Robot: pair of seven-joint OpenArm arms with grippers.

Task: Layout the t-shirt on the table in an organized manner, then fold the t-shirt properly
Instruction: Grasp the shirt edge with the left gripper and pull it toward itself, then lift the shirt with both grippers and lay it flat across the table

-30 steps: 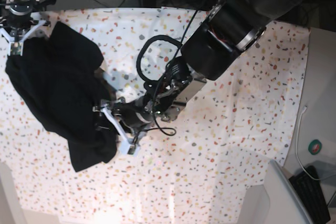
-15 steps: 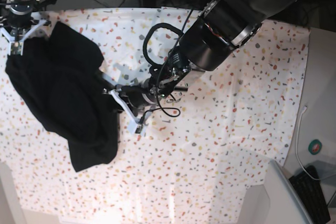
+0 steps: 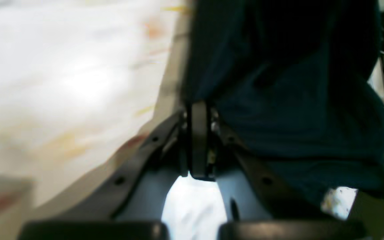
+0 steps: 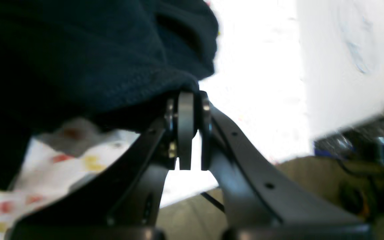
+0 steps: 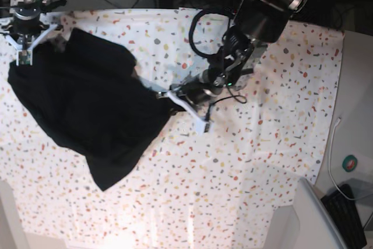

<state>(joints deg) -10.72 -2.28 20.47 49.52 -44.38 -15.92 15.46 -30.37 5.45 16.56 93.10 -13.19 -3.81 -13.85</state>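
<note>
Pulled rightward, one t-shirt [image 5: 87, 115] is pinched by both arms' closed jaws.

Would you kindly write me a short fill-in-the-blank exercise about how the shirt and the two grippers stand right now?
1. The t-shirt is ____ in colour.
2. The left gripper is shut on the shirt's ____ edge in the base view.
3. The right gripper grips it near the table's top-____ corner there.

Missing words: black; right; left

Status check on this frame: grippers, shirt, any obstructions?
Left gripper shut on shirt edge. Right gripper shut on its far corner. Shirt stretched between them, bunched, unfolded. Table shows no obstruction.
</note>
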